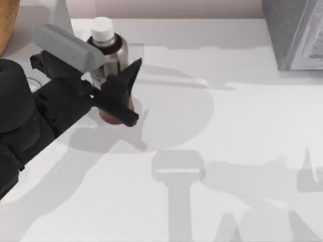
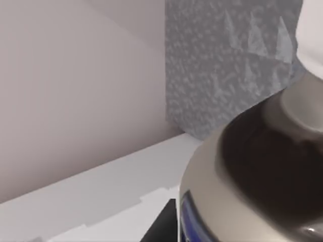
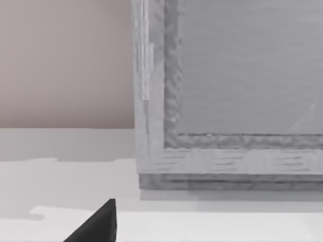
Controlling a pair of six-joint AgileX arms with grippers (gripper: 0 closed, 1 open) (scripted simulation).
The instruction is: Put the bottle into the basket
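The left tool (image 1: pixel 118 93) sits at the far left of the white surface (image 1: pixel 227 151), its two dark fingers (image 1: pixel 123 83) spread either side of the bottle (image 1: pixel 108 48). One finger points up past the bottle's right flank and the other runs across the front of its reddish-brown base. Both lie against or just beside the body, but whether they press it firmly I cannot tell. The bottle stands upright between them, white cap uppermost, black neck band and silver-grey label rising clear above the tool.

In the left wrist view the bottle (image 2: pixel 252 171) looms very close to the tool, its dark shoulder and pale label rim near the lens, with a dark finger tip (image 2: pixel 164 227) just beside it.

Beyond the tool, towards the far left corner, a curved golden-brown sliver of the basket (image 1: pixel 7 22) shows, apart from the bottle. Well away from the tool, at the far right corner, stands a grey box (image 1: pixel 295 33).

The right wrist view shows a single dark finger tip of the right tool (image 3: pixel 98 224) low over the surface, with the grey box (image 3: pixel 227 101) beyond it. How far this tool is open I cannot tell.
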